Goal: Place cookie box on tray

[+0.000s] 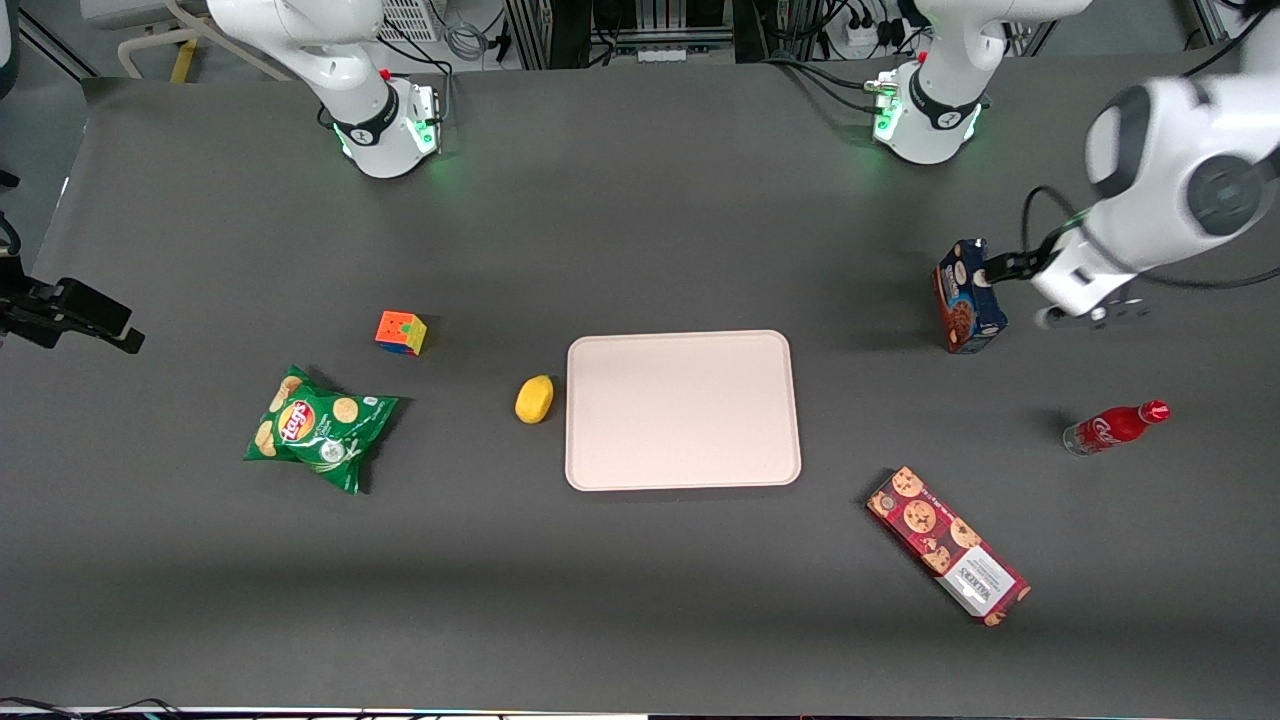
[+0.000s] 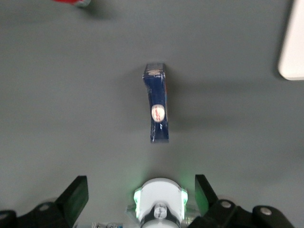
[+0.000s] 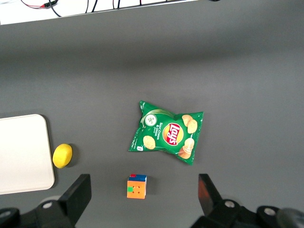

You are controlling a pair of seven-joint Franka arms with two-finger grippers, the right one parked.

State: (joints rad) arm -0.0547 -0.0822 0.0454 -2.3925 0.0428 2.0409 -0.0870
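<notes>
Green chip bag (image 1: 318, 428) comes first on my front feed, toward the parked arm's end of the grey table (image 1: 640, 620), with a colour cube (image 1: 401, 332) just above it in the frame. Next I see a yellow lemon (image 1: 534, 399) almost touching the tray (image 1: 682, 410), which lies flat and bare at the centre of the frame. Low in the frame, toward the working arm's end, a long red cookie carton (image 1: 946, 546) lies at a slant. Higher up, the cookie box (image 1: 968, 296) stands on the table on its narrow edge, well apart from the tray. The gripper (image 1: 1000, 270) sits by the box's upper end; my wrist feed shows its fingers (image 2: 76, 199) spread wide with nothing between them and the box (image 2: 157, 102) lying clear of them. Last comes a red cola bottle (image 1: 1115, 427), standing upright.
</notes>
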